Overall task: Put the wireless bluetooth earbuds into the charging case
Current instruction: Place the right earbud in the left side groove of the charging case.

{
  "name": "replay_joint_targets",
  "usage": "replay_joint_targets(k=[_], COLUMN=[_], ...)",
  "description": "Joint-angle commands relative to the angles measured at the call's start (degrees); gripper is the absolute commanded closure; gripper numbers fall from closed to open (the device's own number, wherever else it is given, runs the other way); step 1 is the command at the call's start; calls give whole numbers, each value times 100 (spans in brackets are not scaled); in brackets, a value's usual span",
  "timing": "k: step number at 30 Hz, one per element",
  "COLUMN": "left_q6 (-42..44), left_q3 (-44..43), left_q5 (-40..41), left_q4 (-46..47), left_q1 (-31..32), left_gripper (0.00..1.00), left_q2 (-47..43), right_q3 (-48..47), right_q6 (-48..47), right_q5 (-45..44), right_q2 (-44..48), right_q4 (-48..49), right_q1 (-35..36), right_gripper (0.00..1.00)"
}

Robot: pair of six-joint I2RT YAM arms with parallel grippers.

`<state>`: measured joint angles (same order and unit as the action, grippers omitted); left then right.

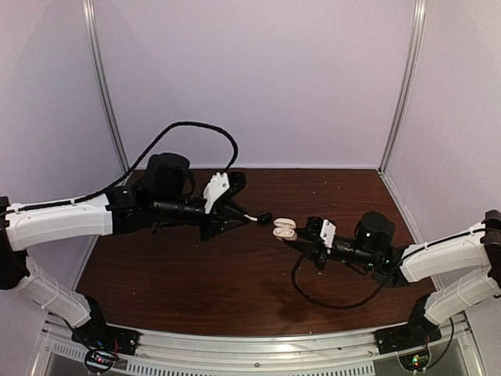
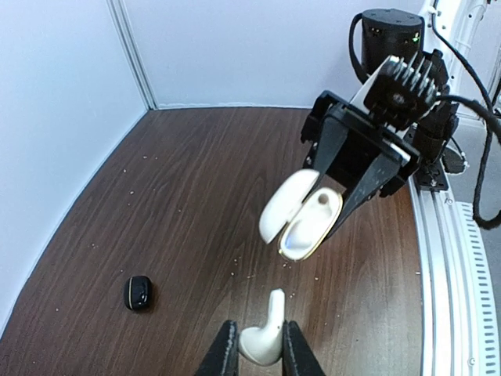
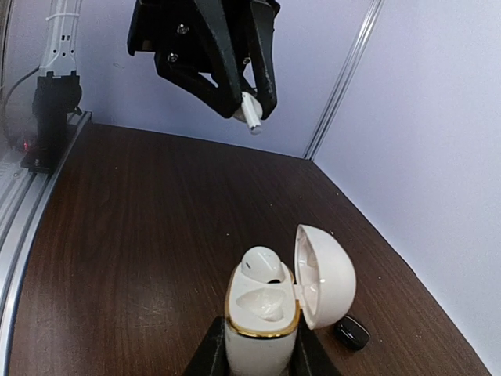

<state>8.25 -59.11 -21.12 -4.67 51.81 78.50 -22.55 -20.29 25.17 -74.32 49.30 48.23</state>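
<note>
My left gripper (image 2: 258, 330) is shut on a glossy white earbud (image 2: 264, 342), stem pointing away from the camera, held above the table. In the top view this gripper (image 1: 251, 218) hangs just left of the charging case (image 1: 283, 229). My right gripper (image 3: 259, 345) is shut on the white, gold-rimmed charging case (image 3: 261, 323), lid (image 3: 323, 276) swung open. One white earbud (image 3: 263, 262) sits in the far socket; the near socket looks empty. The held earbud (image 3: 250, 110) shows high in the right wrist view, apart from the case. A small black case (image 2: 138, 292) lies on the table.
The dark wooden table (image 1: 196, 266) is walled in white at the back and sides. A black cable (image 1: 321, 301) hangs in a loop from the right arm. Metal rails (image 1: 258, 345) run along the near edge. The small black case (image 3: 351, 331) lies lower than the white charging case.
</note>
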Motion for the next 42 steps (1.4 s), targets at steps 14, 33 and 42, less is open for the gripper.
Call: replay_joint_targets(k=[14,33,42], left_q6=[268,444,458], left_q3=[-1009,-1470,-1633], left_q5=[614,1158,1471], left_q4=[-853,-1176,-1306], left_q1=[723,971,977], left_gripper=[86,86,86], left_q2=[499,1053,1241], right_q3=[-547,-676,-696], right_q6=[-422,-326,-370], right_q5=[-918,-1041,-1177], right_q2=[-296,-372,-336], right_q4=[-351,-516,-621], right_q1=[623,738,793], right_gripper=[100,100,100])
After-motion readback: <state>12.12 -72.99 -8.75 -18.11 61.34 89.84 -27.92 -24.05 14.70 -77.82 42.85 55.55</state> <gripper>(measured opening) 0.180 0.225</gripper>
